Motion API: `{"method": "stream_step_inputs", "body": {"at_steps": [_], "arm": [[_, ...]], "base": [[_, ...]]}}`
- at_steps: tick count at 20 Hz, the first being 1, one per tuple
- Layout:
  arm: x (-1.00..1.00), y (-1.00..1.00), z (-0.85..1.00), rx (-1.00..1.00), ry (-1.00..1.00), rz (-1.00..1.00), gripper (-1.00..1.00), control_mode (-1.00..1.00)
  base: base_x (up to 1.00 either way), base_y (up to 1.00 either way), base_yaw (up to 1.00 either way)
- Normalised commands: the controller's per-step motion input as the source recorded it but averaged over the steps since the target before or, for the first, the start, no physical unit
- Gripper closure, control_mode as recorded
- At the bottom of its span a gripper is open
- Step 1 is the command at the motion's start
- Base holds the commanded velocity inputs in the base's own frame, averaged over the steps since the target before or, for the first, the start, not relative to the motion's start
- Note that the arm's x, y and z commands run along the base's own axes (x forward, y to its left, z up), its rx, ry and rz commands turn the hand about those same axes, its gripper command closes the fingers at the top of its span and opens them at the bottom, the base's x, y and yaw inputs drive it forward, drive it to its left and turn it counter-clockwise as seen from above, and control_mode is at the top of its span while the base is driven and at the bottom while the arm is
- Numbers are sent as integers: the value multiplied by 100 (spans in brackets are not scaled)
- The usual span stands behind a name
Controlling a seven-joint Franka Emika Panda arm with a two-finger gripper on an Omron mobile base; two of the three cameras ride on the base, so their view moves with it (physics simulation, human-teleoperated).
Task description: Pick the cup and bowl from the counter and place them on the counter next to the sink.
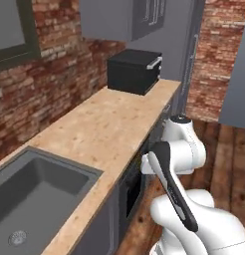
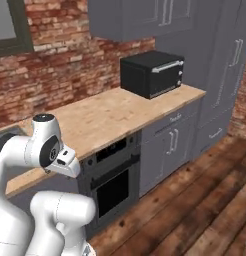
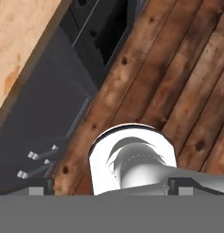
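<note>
At the near left of the left base view, the sink [image 1: 40,191] is seen recessed into the counter [image 1: 104,124], with its round drain [image 1: 17,237] in the near corner. The dark basin is bordered on its far and right sides by bare tan worktop, which is run along the brick wall [image 1: 60,64] towards the far end. There a black oven box [image 1: 133,71] is stood on the counter, against the wall and under the grey upper cabinets [image 1: 114,20]. Below the worktop's right edge a built-in oven [image 1: 132,187] is set among the grey cabinet fronts. The white arm [image 1: 179,199] is folded at the near right, over the wooden floor [image 1: 229,149] and apart from the counter.

In the hand view the gripper [image 3: 116,187] is pointed down at the floor planks beside the cabinets, with a strip of counter edge at the upper left. Its two dark fingertips [image 3: 41,186] are spread wide, at opposite sides of the frame, and nothing is held between them
</note>
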Motion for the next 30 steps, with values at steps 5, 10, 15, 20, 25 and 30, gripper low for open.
{"method": "stream_step_inputs", "body": {"at_steps": [5, 10, 15, 20, 25, 30], "arm": [[0, 0, 0, 0, 0, 0, -100, 100], [0, 0, 0, 0, 0, 0, -100, 100], [0, 0, 0, 0, 0, 0, -100, 100], [0, 0, 0, 0, 0, 0, -100, 100], [0, 0, 0, 0, 0, 0, -100, 100], [0, 0, 0, 0, 0, 0, -100, 100]], "base": [[22, -52, -76], [14, -47, -77], [12, -43, -79], [15, -45, -79], [16, -47, -78], [13, -47, -77]]}}
